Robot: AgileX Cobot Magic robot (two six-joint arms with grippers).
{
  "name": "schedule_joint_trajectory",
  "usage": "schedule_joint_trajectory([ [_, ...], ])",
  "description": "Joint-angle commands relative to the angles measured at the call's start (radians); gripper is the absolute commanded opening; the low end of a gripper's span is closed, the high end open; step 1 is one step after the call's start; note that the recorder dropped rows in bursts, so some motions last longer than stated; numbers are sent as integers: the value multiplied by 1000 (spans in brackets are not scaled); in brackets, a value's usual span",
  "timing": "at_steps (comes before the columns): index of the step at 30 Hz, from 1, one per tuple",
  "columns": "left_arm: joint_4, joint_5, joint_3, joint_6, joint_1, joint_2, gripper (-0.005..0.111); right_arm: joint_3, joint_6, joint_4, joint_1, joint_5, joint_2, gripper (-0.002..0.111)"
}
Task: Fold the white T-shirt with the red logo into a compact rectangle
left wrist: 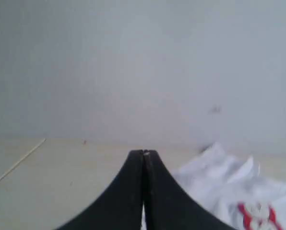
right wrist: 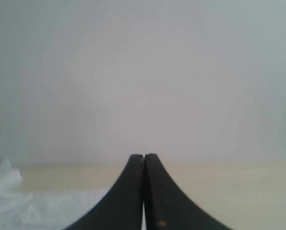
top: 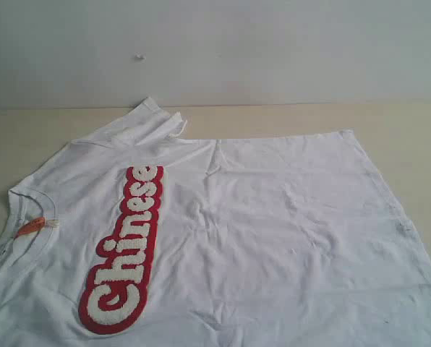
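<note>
The white T-shirt (top: 273, 238) lies spread flat on the table, collar with orange neck tag (top: 30, 227) at the left, hem toward the right. The red logo (top: 125, 249) runs across its chest. One sleeve (top: 154, 119) points toward the back wall. Neither gripper shows in the exterior view. In the left wrist view my left gripper (left wrist: 143, 152) is shut with nothing in it, raised above the table, with the sleeve (left wrist: 220, 167) and a bit of logo (left wrist: 258, 215) beyond it. My right gripper (right wrist: 144, 155) is also shut and empty, with shirt cloth (right wrist: 18, 201) to one side.
The beige table (top: 411, 119) shows bare strips behind and beside the shirt. A pale wall (top: 273, 43) rises right behind the table. The shirt runs past the front and left edges of the exterior view.
</note>
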Motion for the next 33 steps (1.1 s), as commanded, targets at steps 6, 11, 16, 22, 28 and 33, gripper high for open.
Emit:
schedule_joint_trajectory([
  [6,-21,-630,-2,-310,-1,-4,0,5,303,-15,-4,-648,-5,0],
  [11,-7,-779,-7,-525,-1,-4,0,-107,347,-17,-4,-587,-5,0],
  [16,11,-408,-265,-523,-1,40,0,-336,352,-20,-4,-393,47,0],
  [22,251,-7,-646,-516,-1,301,0,-645,352,-127,-4,-34,241,0],
  [28,101,412,-868,-226,-3,699,0,-913,33,-69,-4,521,578,0],
  [33,-227,669,-897,364,-3,1116,0,-955,-391,295,-4,791,927,0],
])
